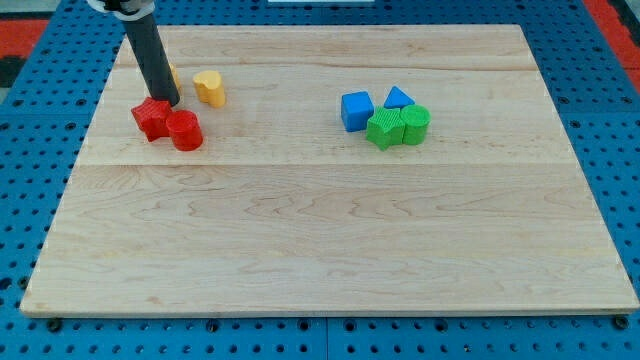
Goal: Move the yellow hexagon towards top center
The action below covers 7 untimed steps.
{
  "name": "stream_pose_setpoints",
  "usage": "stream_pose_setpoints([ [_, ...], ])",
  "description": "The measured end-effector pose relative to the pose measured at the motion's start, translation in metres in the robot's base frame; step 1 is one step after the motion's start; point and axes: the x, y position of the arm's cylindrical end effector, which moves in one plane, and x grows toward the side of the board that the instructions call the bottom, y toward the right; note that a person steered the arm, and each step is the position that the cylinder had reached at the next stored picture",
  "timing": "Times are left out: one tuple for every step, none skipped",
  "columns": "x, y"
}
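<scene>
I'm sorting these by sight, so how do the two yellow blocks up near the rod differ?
The yellow heart block lies in full view, apart from my tip, to its right. The other yellow block is mostly hidden behind the rod, so its shape is unreadable; only a sliver shows. Both are yellow and sit near the board's top left.

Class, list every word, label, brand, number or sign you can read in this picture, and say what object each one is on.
None: no readable text or number shows on the wooden board, the coloured blocks, the dark rod or the blue pegboard.
</scene>
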Motion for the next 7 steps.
stream_pose_setpoints([
  [-0.004, 0.056],
  [-0.003, 0.069],
  [0.000, 0.062],
  [-0.001, 0.017],
  [-0.007, -0.009],
  [-0.011, -0.033],
  [-0.025, -0.052],
])
